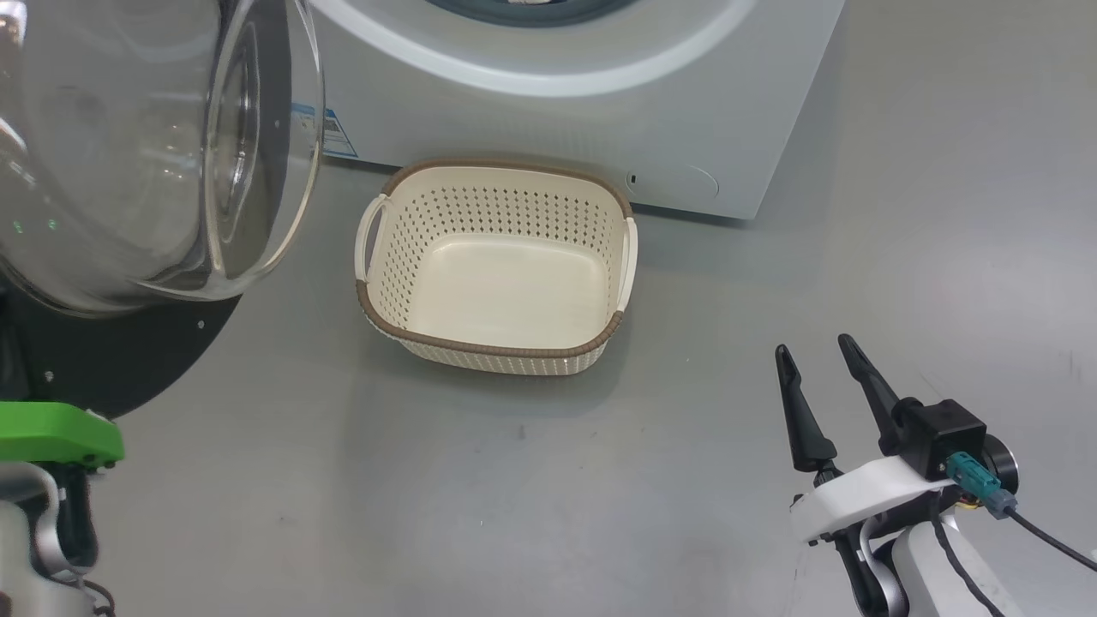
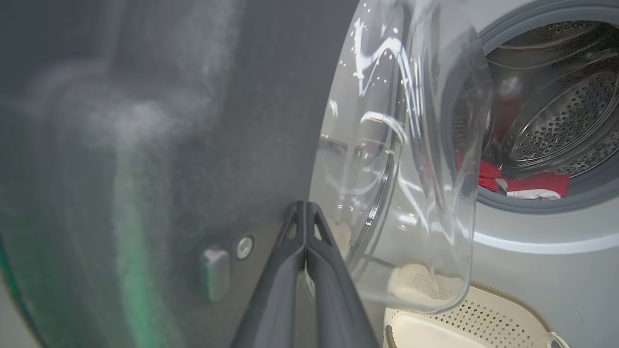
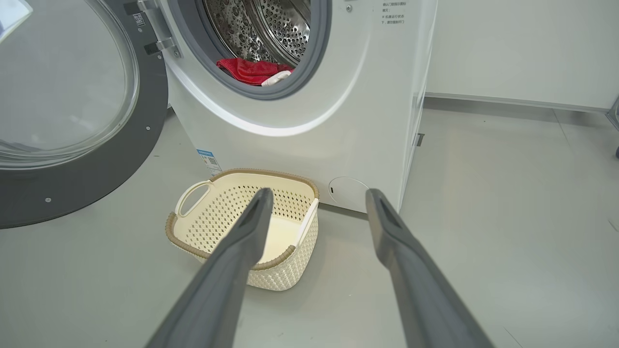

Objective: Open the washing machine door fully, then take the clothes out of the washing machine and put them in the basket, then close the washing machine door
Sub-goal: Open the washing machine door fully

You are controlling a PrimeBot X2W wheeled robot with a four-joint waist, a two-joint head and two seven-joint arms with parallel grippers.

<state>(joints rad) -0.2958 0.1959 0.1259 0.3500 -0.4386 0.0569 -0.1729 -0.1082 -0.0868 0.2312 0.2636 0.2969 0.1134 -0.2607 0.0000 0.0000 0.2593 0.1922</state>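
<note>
The washing machine door (image 1: 146, 154) stands swung open at the left, its glass bowl bulging toward the basket. In the left wrist view my left gripper (image 2: 305, 205) is shut, its tips against the door's black rim (image 2: 193, 145) beside the glass. The white washing machine (image 3: 314, 96) shows its steel drum with the red clothes (image 3: 249, 70) lying at the gasket's lower edge; the clothes (image 2: 524, 183) also show in the left wrist view. The cream basket (image 1: 600, 338) sits on the floor before the machine with nothing in it. My right gripper (image 1: 818, 351) hangs open, right of the basket.
Grey floor (image 1: 514, 480) spreads around the basket and to the right of the machine. A pale wall (image 3: 522, 48) with a baseboard runs behind the machine. A green part (image 1: 51, 433) of my left arm shows at the lower left.
</note>
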